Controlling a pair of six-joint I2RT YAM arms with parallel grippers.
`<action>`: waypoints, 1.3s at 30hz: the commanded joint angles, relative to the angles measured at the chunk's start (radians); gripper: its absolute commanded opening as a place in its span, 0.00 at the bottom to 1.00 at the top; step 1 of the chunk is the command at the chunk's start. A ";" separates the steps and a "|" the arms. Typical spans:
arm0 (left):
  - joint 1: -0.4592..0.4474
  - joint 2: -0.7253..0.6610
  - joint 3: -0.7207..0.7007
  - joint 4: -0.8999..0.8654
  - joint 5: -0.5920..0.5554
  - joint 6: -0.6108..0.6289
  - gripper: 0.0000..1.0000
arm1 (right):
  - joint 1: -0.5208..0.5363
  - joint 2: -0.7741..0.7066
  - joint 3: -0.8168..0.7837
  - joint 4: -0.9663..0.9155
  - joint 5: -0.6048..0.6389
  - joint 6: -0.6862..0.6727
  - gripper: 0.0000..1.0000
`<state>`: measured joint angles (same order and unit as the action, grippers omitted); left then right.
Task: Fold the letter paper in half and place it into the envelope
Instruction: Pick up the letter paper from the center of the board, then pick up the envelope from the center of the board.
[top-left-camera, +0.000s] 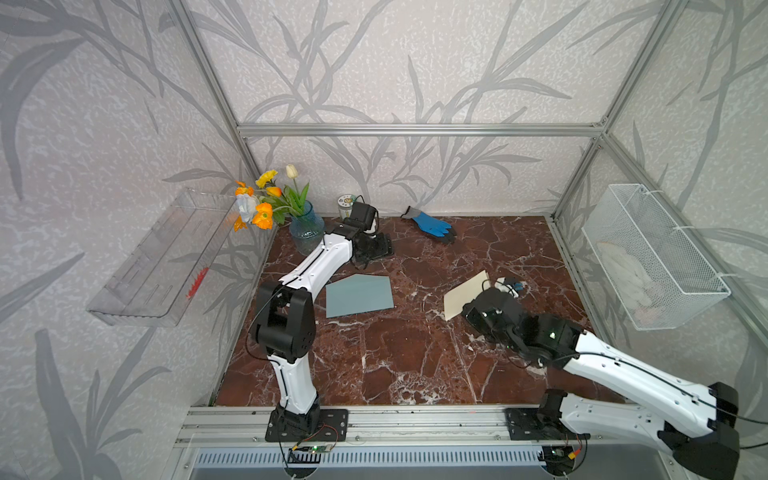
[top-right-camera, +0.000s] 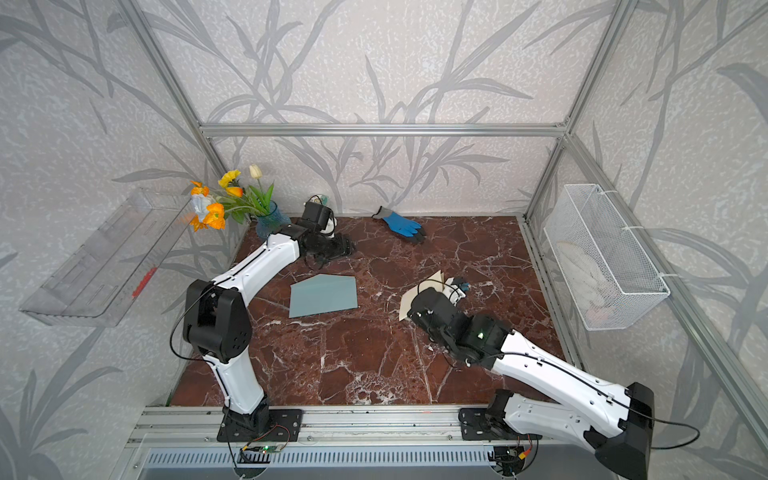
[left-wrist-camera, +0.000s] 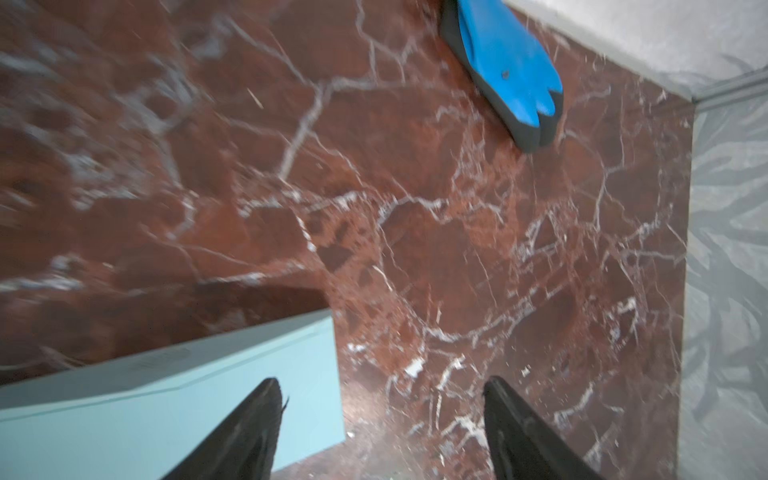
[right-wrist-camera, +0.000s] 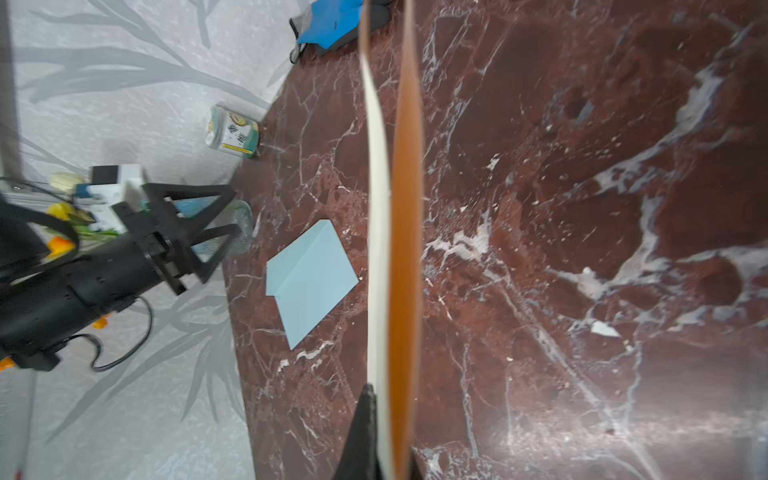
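Currently on the red-brown marble tabletop (top-left-camera: 415, 365), all placed against the envelope (top-left-camera: 359, 295):

- envelope: pale blue-grey; lies flat with nothing on it; shows a low pointed flap along its far long edge; appears in both top views and both wrist views (right-wrist-camera: 311, 278).
- letter paper (top-left-camera: 463, 293): beige-cream; sits right of the envelope, well apart from it; stands tilted rather than flat; reads edge-on in the right wrist view (right-wrist-camera: 379, 249) as two close strips, one pale and one orange-tinted. Cannot tell whether a fold is there, or whether a corner touches the tabletop.
- right end effector (right-wrist-camera: 388, 436): clamped tight on the near edge of the letter paper.
- left end effector (left-wrist-camera: 380, 415): jaws spread wide, nothing between them; hovers just beyond the far edge of the envelope; one fingertip (left-wrist-camera: 266, 411) overlaps the envelope's corner in the left wrist view.
- glove (top-left-camera: 432, 226): blue and black; lies beyond the envelope, far and to the right.
- vase (top-left-camera: 305, 235): blue glass, holds orange and yellow flowers; stands beyond the envelope, far and to the left.
- jar (top-left-camera: 344, 203): small, labelled; stands just past the vase.
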<state>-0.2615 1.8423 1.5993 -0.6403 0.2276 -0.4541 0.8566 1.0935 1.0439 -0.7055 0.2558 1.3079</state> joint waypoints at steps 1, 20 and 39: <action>0.046 -0.033 -0.013 -0.041 -0.082 0.213 0.81 | -0.084 0.148 0.202 -0.283 -0.325 -0.480 0.00; 0.085 -0.172 -0.363 0.089 -0.141 1.020 0.86 | -0.281 0.470 0.614 -0.525 -0.497 -1.120 0.00; 0.128 0.096 -0.169 0.011 -0.067 1.072 0.72 | -0.295 0.495 0.603 -0.489 -0.527 -1.124 0.00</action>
<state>-0.1345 1.9041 1.3842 -0.5739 0.1032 0.6067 0.5674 1.5890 1.6562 -1.2060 -0.2523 0.1894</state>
